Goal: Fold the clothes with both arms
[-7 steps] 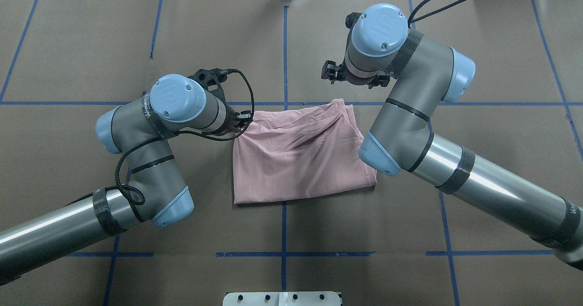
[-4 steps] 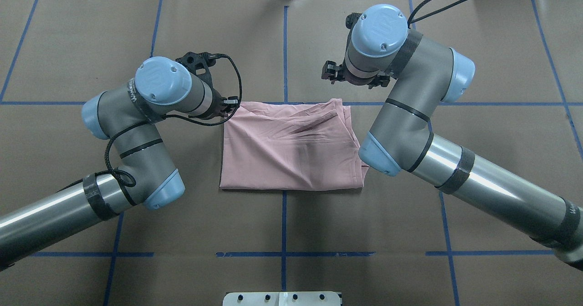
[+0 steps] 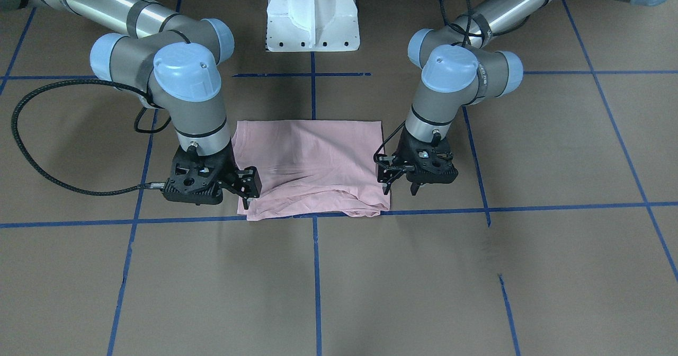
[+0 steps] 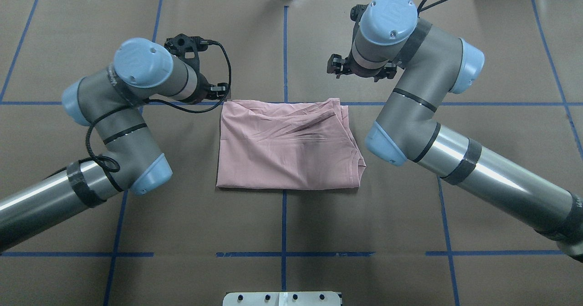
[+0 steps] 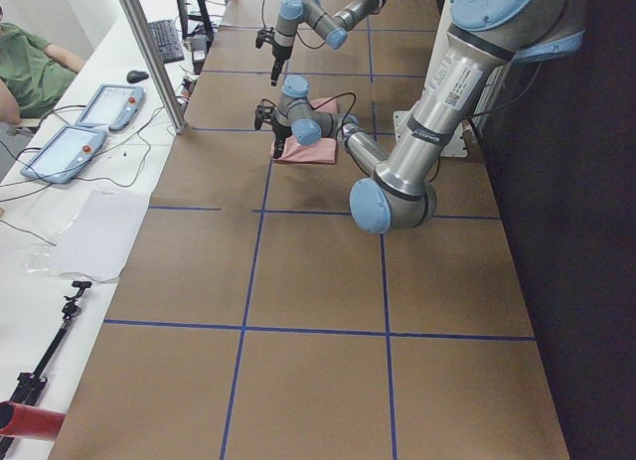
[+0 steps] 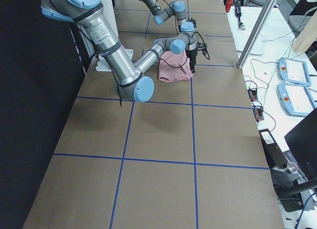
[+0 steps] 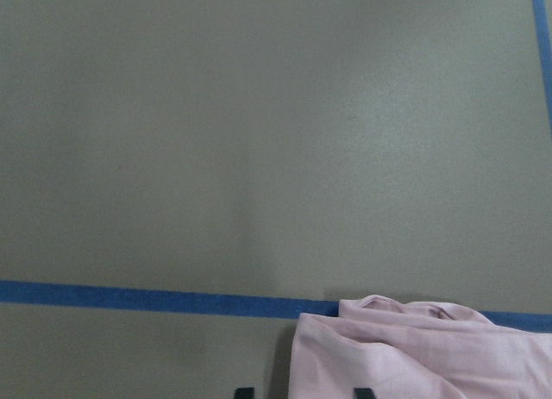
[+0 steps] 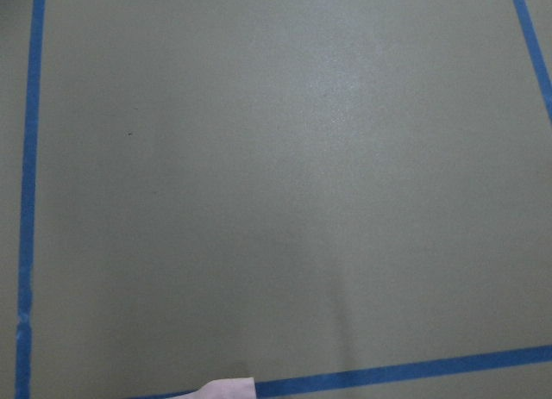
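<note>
folded pale pink fabric t-shirt (image 4: 287, 146) lies crosswise, robot-side of both far-corner claws: black left gripper (image 3: 400, 189) spread wide, empty; black right gripper (image 3: 247, 197), wide open.

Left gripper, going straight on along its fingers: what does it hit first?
It points down at the table. Most likely the shirt corner, which lies under one finger of the left gripper; the other would meet bare table. The gripper is above the table.
</note>
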{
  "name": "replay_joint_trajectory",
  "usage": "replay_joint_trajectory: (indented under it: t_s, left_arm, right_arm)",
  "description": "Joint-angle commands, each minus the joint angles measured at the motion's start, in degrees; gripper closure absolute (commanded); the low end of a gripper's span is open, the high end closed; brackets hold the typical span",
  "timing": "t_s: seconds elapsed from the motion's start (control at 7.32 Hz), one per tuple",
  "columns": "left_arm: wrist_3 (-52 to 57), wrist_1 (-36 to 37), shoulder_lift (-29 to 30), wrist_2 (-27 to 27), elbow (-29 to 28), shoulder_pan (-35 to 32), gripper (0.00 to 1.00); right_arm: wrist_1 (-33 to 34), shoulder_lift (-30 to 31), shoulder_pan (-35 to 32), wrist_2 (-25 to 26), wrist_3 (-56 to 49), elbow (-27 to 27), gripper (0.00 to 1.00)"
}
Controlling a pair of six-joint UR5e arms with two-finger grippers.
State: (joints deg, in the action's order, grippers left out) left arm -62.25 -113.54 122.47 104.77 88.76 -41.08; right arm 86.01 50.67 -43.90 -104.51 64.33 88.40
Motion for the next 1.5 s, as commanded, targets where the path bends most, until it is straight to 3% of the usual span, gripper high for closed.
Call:
replay_joint_trajectory:
  t_s: [0.0,0.27,0.68,0.82,1.09,1.23,1.37]
  left_arm:
    - [17.3,0.3,-9.9,9.0,9.2,-9.3,0.00]
    - [37.9,0.6,-20.7,15.4,13.9,-21.0,0.00]
    - [63.2,3.2,-29.3,21.2,10.5,-37.9,0.00]
    - [63.3,3.4,-33.9,26.1,9.2,-39.7,0.00]
    - [64.0,1.7,-37.3,28.5,2.8,-43.0,0.00]
    - [63.9,4.2,-37.1,28.4,2.4,-45.4,0.00]
    - [63.9,12.0,-36.9,28.5,3.9,-46.4,0.00]
  right_arm:
    - [1.3,6.2,-7.9,-8.8,-12.0,3.8,0.00]
    - [5.7,14.7,-16.9,-12.9,-31.3,9.1,0.00]
    - [6.4,29.4,-33.6,-20.0,-59.1,10.5,0.00]
    - [5.8,37.7,-35.6,-23.6,-60.8,10.4,0.00]
    - [5.7,43.5,-39.8,-24.1,-61.3,7.6,0.00]
    - [5.4,44.9,-42.6,-25.2,-61.3,7.6,0.00]
    - [5.5,45.4,-46.3,-27.1,-62.3,7.7,0.00]
